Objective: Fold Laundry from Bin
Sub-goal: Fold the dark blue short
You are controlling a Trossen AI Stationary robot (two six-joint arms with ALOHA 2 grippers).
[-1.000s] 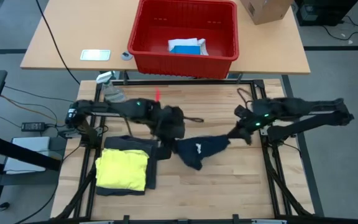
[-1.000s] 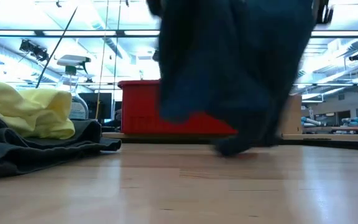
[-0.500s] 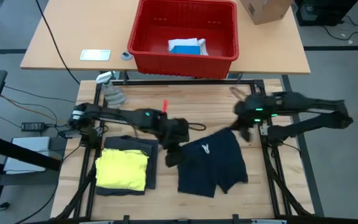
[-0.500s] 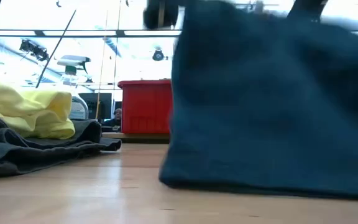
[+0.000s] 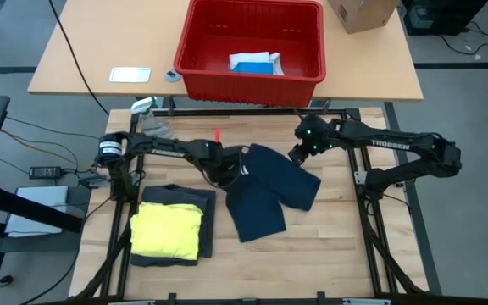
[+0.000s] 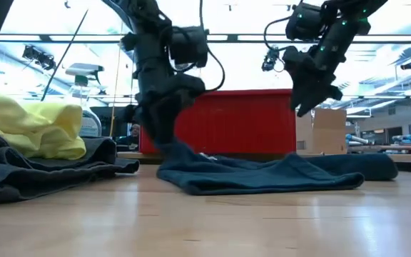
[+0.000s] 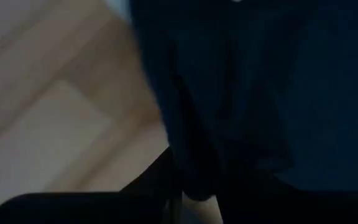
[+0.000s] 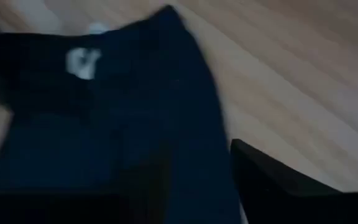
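Wooden worktop [image 5: 329,246] carries a yellow garment [image 5: 167,230] stacked on a dark grey garment [image 5: 176,196]. Beside it sprawls the dark blue garment [image 5: 265,191]; left end effector [image 5: 224,172] touches its edge, grip unclear. Right end effector [image 5: 299,152] hovers open, empty. Farther back sits the red bin [image 5: 251,47].
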